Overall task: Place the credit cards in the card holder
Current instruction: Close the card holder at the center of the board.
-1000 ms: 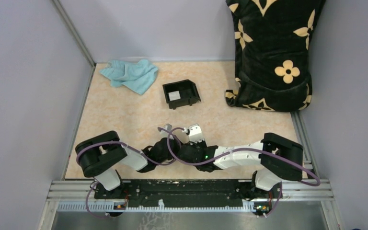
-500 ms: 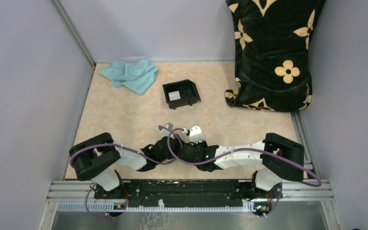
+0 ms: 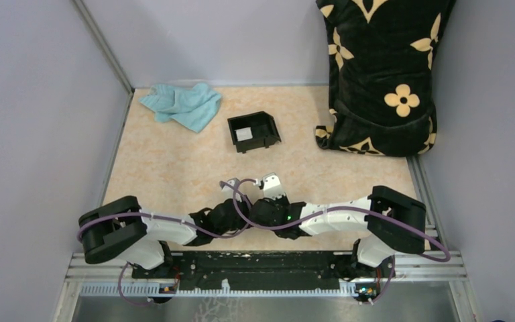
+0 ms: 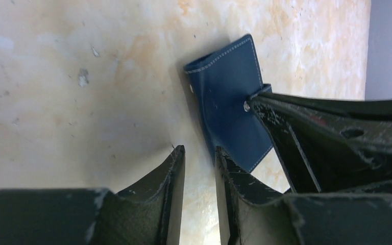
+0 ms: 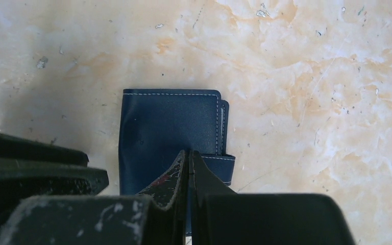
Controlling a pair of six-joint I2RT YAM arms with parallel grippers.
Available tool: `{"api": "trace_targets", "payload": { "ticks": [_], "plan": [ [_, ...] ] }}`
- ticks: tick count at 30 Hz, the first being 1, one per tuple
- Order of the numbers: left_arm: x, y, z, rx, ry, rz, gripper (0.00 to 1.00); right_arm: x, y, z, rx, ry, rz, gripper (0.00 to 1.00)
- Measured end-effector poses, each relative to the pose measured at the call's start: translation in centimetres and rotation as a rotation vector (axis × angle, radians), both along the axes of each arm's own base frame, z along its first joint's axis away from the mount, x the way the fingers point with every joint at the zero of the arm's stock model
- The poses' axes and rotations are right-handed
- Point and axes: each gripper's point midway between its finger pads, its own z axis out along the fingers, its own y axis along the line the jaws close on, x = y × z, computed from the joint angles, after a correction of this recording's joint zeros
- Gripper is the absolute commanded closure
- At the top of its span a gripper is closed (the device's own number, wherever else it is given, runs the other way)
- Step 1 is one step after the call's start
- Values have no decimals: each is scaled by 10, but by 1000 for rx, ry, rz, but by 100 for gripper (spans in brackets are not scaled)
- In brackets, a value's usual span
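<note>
Right gripper [image 5: 189,155]: jaws pressed together, no gap visible in my right wrist view, tips down on the card holder [image 5: 163,132] at its closing tab [image 5: 219,162]. I cannot tell whether the tab is pinched between them or only touched. The card holder lies folded flat on the table [image 5: 311,76], directly under and ahead of these fingers, with a white-stitched edge farthest from the wrist. Left gripper [image 4: 199,150]: jaws parted by a narrow slit, nothing between them, only bare table showing through. Its tips sit just beside the card holder's near edge; I cannot judge contact. In that view the right gripper's finger crosses in from the right and meets the card holder by the silver snap [image 4: 246,106]. Top view: both wrists are crowded together, with the card holder hidden beneath them. Well ahead of both, a black box [image 3: 255,131] holds a pale flat piece [image 3: 243,134], too small for me to name.
</note>
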Motion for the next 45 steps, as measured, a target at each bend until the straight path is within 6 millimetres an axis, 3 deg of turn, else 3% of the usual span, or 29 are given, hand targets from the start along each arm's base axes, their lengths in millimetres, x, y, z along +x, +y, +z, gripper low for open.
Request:
{"api": "trace_targets", "payload": {
  "ticks": [10, 34, 45],
  "plan": [
    [-20, -4, -8, 35, -10, -32, 71, 5, 17, 14, 41, -8, 13, 99],
    [-12, -13, -10, 11, -9, 13, 75, 3, 22, 1, 69, 14, 8, 98],
    [-11, -13, -10, 15, -11, 20, 75, 5, 14, -2, 104, -17, -30, 98]
  ]
}}
